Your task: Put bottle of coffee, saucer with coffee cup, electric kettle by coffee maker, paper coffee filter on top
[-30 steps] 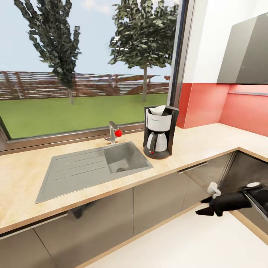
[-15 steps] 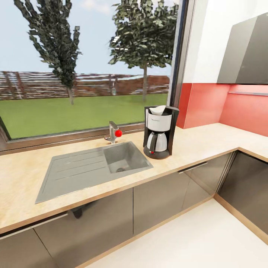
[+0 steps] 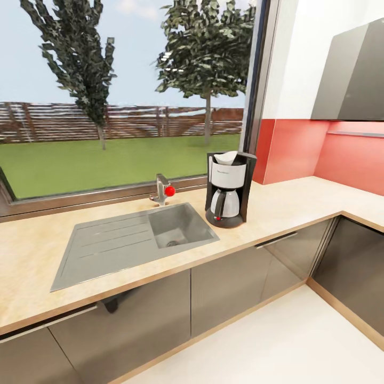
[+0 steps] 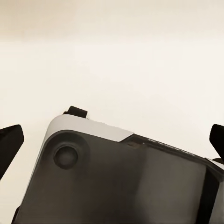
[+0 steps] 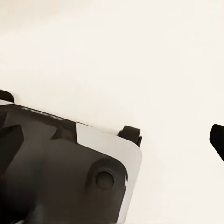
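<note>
Both pincers (image 4: 112,140) (image 5: 112,140) spread and empty over the robot's base; black-framed white-panelled coffee maker (image 3: 230,189), white paper filter (image 3: 227,157) atop, stands on light wood-grain table (image 3: 277,205); risk: careless placement nearby dislodges filter.

The coffee maker (image 3: 230,190) had a black frame, a white front panel with small dark script and a white carafe with a red dot at its base. A white paper coffee filter (image 3: 226,157) showed at its top. The countertop (image 3: 298,200) was pale wood-grain, its sink (image 3: 133,238) grey steel, the tap (image 3: 161,189) steel with a red knob. Cabinet fronts (image 3: 234,282) were glossy grey, the wall panel (image 3: 314,152) coral red.
</note>
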